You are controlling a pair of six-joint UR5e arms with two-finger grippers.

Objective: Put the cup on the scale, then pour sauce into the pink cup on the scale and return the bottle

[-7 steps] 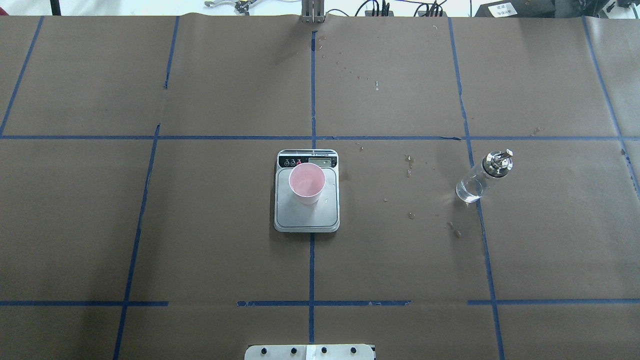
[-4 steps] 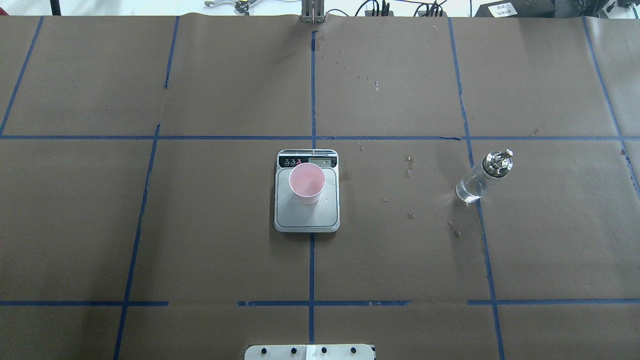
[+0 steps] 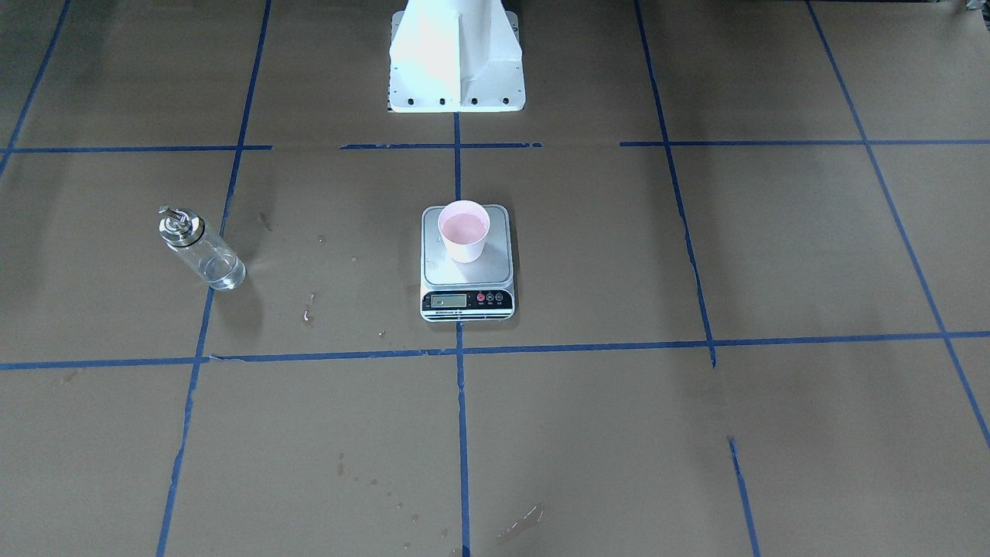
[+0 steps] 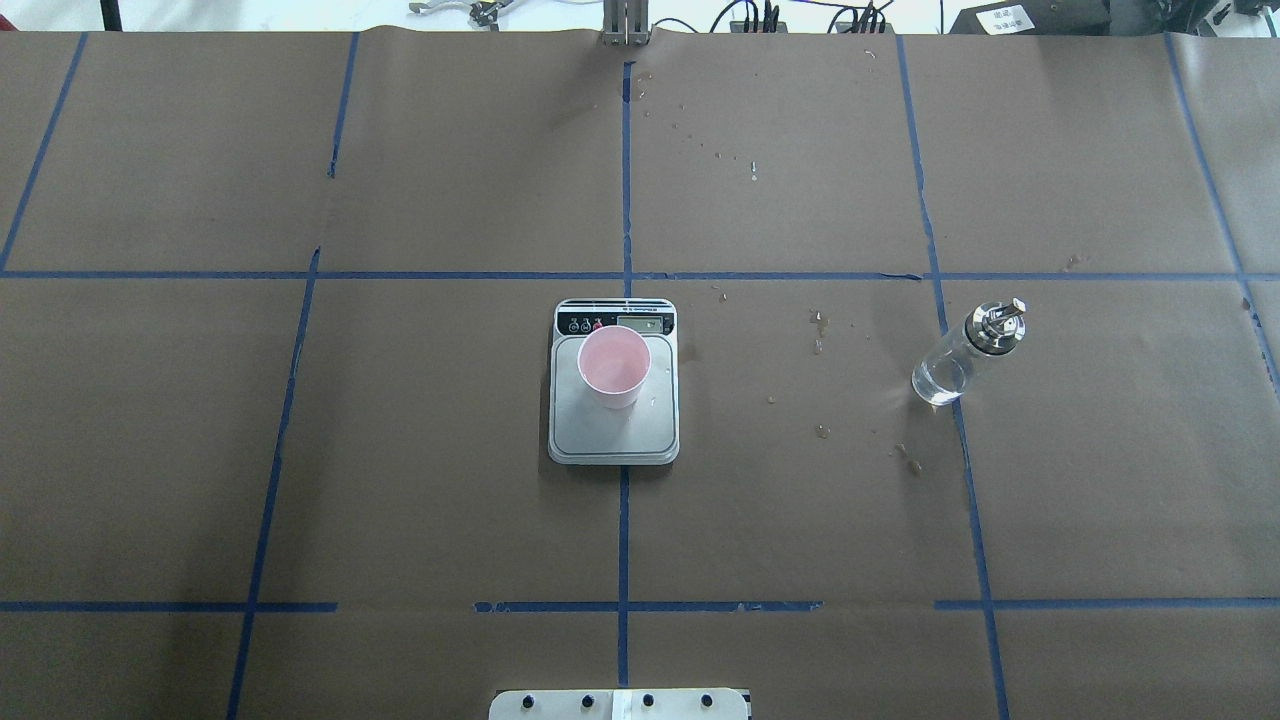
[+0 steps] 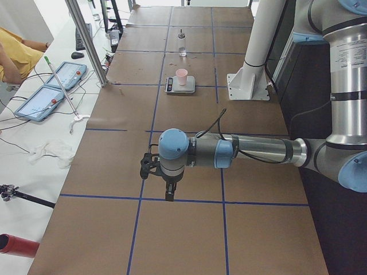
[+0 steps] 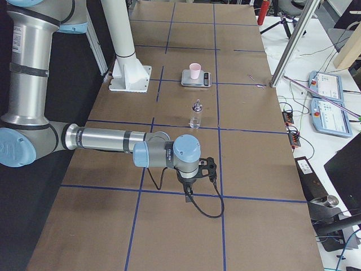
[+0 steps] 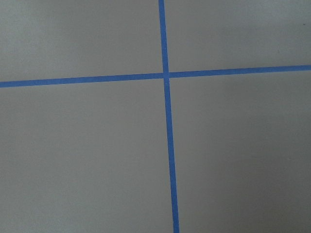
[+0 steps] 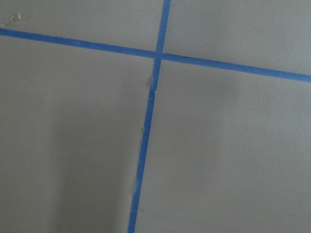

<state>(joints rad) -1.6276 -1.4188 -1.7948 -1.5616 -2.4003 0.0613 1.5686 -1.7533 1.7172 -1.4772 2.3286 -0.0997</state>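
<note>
The pink cup [image 4: 613, 365] stands upright on the scale [image 4: 613, 432] at the table's middle, on the platform's half nearer the display. The bottle [image 4: 965, 352] stands alone on the brown paper on the robot's right side, with clear sauce [image 4: 936, 383] low in its glass. The left gripper [image 5: 168, 192] shows only in the exterior left view and the right gripper [image 6: 189, 195] only in the exterior right view. Each hangs high over bare paper near a table end, far from cup and bottle. I cannot tell whether either is open or shut. Both wrist views show only paper and blue tape.
Blue tape lines grid the brown paper. Small wet spots [image 4: 820, 330] lie between scale and bottle. The robot's white base [image 3: 455, 77] stands behind the scale. A metal post [image 5: 86, 40], tablets [image 5: 57, 86] and a seated person [image 5: 17, 48] are beyond the table's far edge.
</note>
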